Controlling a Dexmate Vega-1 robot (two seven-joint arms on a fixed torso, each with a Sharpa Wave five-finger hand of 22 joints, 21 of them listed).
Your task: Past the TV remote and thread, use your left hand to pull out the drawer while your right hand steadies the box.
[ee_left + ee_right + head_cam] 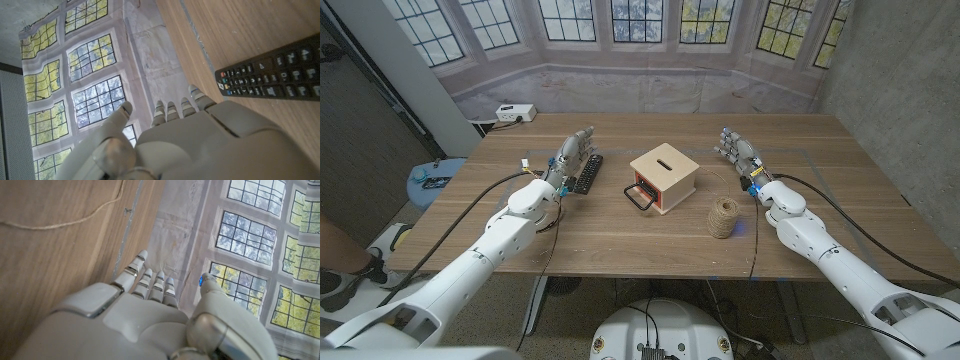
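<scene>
On the table [620, 235] I find the box [663, 177] near the middle, its drawer handle [640, 196] facing the near-left side. The spool of thread [724, 216] stands to the right of the box and nearer to me, apart from it, with a loose strand [55, 224] trailing over the table. The TV remote [585, 173] lies left of the box. My left hand [570, 156] sits just beside the remote, on its left. My right hand [739, 150] sits right of the box and behind the thread, well apart from both. A power strip [515, 113] lies at the far-left corner of the table.
</scene>
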